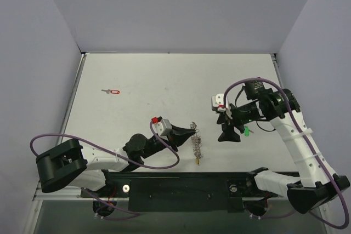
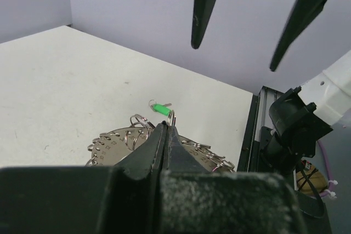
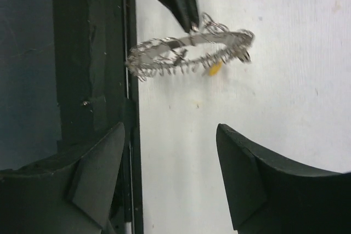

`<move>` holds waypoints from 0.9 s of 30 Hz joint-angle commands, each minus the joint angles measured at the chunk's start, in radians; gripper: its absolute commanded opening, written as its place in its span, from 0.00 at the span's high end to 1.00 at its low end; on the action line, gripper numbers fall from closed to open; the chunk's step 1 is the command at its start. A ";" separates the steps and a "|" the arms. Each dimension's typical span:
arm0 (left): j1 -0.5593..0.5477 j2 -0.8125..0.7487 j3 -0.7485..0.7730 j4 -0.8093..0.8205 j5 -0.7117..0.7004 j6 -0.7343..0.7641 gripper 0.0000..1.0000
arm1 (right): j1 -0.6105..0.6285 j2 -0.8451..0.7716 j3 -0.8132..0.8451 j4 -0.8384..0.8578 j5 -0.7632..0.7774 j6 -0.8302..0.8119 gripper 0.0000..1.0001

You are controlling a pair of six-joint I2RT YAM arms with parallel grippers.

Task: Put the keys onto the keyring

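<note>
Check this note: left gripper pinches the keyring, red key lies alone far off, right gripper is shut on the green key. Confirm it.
One error: the right gripper is open and empty; the green key lies loose, as the left wrist view shows. The rest holds: the left gripper pinches the keyring, and the red key lies alone far off.

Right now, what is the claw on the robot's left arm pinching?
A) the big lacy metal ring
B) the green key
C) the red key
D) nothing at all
A: in the left wrist view the left gripper has its jaws shut on a loop at the rim of the keyring, while the green key lies apart on the table.
</note>
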 commanded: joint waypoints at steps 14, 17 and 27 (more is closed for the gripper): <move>0.003 0.009 0.020 0.372 0.011 -0.076 1.00 | 0.026 0.084 -0.070 0.104 -0.336 -0.152 0.61; 0.003 0.008 0.026 0.368 0.012 -0.076 1.00 | 0.041 0.074 -0.112 0.139 -0.333 -0.115 0.66; 0.002 0.006 0.054 0.362 0.031 -0.065 1.00 | 0.063 0.051 -0.179 0.279 -0.305 0.028 0.71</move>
